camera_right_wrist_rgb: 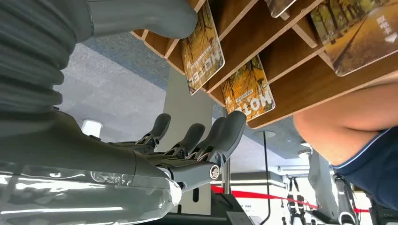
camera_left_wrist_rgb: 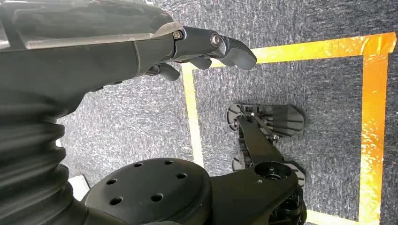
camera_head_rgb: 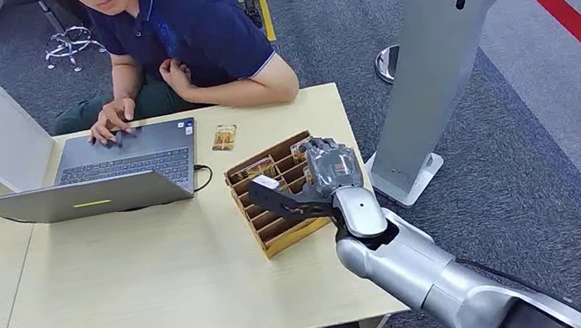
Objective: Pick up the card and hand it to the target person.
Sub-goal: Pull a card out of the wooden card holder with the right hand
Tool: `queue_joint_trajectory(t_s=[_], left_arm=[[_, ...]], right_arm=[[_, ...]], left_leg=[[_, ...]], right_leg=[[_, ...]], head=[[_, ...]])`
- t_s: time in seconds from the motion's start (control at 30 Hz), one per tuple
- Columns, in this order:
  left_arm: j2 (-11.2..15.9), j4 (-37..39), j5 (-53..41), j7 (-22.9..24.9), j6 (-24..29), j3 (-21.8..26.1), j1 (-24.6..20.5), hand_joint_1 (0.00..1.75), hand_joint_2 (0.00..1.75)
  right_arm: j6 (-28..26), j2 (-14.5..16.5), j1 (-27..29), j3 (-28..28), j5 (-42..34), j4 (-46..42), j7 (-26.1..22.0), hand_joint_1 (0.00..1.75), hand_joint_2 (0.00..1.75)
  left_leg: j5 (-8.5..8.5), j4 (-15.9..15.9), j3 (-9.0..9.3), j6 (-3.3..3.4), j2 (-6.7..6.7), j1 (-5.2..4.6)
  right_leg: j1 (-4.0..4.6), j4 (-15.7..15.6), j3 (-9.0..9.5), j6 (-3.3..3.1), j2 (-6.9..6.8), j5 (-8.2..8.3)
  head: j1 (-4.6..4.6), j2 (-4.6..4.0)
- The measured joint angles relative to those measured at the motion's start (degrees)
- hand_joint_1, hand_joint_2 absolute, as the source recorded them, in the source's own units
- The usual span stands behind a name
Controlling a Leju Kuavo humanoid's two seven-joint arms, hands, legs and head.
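Right hand (camera_head_rgb: 327, 177) hovers over the wooden card rack (camera_head_rgb: 268, 237), fingers (camera_right_wrist_rgb: 225, 133) spread, holding nothing, near a card (camera_right_wrist_rgb: 248, 91); the person (camera_head_rgb: 184, 30) sits beyond.

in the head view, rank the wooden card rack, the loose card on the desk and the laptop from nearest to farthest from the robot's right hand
1. Wooden card rack: directly under the right hand, near the desk's right edge.
2. Loose card: flat on the desk beyond the rack, toward the person.
3. Laptop: farthest, to the left, under the person's hand.
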Motion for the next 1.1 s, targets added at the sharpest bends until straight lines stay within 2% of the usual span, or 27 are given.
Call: queue_joint_trajectory(t_s=[1.1], left_arm=[[-0.01, 0.0, 0.43, -0.24, -0.19, 0.0, 0.24, 0.0, 1.75]], right_arm=[[-0.54, -0.12, -0.1, 0.92, -1.73, 4.05, 0.04, 0.69, 1.75]], left_leg=[[0.0, 0.0, 0.02, 0.0, 0.0, 0.0]], right_leg=[[0.0, 0.0, 0.0, 0.0, 0.0, 0.0]], head=[[0.04, 0.0]])
